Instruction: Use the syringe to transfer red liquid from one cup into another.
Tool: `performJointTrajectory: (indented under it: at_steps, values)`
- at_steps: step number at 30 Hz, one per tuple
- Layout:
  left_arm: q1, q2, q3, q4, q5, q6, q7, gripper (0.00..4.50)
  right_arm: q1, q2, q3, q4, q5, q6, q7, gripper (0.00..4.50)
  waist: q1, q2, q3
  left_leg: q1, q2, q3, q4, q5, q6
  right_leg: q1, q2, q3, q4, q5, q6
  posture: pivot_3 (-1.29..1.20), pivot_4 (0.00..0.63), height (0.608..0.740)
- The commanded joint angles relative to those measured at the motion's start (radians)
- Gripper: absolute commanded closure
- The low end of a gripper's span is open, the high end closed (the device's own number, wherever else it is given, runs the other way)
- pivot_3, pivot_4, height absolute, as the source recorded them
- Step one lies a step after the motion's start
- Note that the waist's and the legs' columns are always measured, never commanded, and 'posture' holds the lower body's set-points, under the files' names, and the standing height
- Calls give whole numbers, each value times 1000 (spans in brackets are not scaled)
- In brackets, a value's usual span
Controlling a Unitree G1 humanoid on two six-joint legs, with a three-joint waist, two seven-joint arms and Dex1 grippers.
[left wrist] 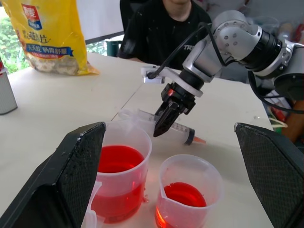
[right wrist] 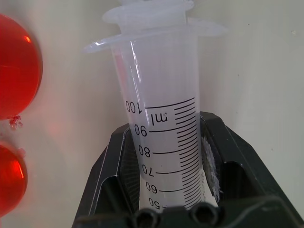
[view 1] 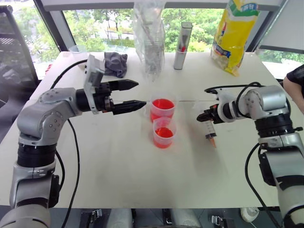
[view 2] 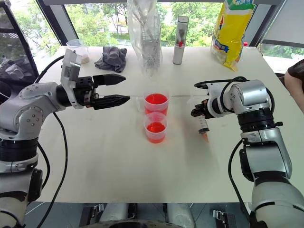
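Observation:
Two clear cups stand mid-table, one behind the other: the far cup is fuller of red liquid than the near cup. To their right the syringe lies slanted on the table, its orange tip toward me and its barrel looking empty. My right gripper points down onto it, its fingers hugging both sides of the barrel. My left gripper hovers open just left of the far cup, level and pointing right, holding nothing.
Along the far edge stand a yellow bag, a silver cylinder, a clear plastic bag and a grey cloth. A person in black sits beyond the table's right side, an arm at its edge.

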Motion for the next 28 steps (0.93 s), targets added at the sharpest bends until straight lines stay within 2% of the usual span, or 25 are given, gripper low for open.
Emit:
performJointTrajectory:
  at_steps: [1, 3, 8, 14, 21, 24, 28]
  values:
    - [-2, 15, 8, -36, -11, -3, 0, 0, 8, 14, -29, -3, -21, 19, 6, 1175, 0, 0, 0, 0, 0, 0, 0, 0, 0, 0, 0, 0, 0, 0, 0, 0, 150, 740]
    - [-2, 17, 4, -38, -9, -3, 1, 0, 12, 15, -38, -19, -27, 26, 8, 65, 0, 0, 0, 0, 0, 0, 0, 0, 0, 0, 0, 0, 0, 0, 0, 0, 150, 740]
    - [8, 27, 9, -49, -15, 7, 3, 0, 35, 1, -85, -142, -9, 69, 15, 65, -2, 0, 0, 0, 0, 0, 0, 0, 0, 0, 0, 0, 0, 0, 0, 0, 150, 740]
    - [22, 49, 48, -66, -50, 41, 17, 0, 83, -86, -161, -421, 55, 105, 68, 65, 1, 0, 0, 0, 0, 0, 0, 0, 0, 0, 0, 0, 0, 0, 0, 0, 150, 740]
    - [45, 101, 66, -74, -70, 64, 16, 0, 181, -262, -238, -689, 154, -66, 259, 65, -1, 0, 0, 0, 0, 0, 0, 0, 0, 0, 0, 0, -1, 0, 0, 0, 150, 740]
    - [63, 128, 63, -76, -66, 61, 8, 0, 230, -298, -299, -757, 218, -111, 342, 65, -2, 0, 0, 1, 0, 0, -1, 0, 0, 0, 0, 0, 0, 0, 0, 0, 150, 740]
    - [78, 145, 64, -72, -71, 59, 3, 0, 332, -294, -347, -860, 259, -170, 366, 65, 0, 0, 0, 1, 0, -1, -1, 0, 0, 1, 0, 0, -1, 0, 0, 0, 150, 740]
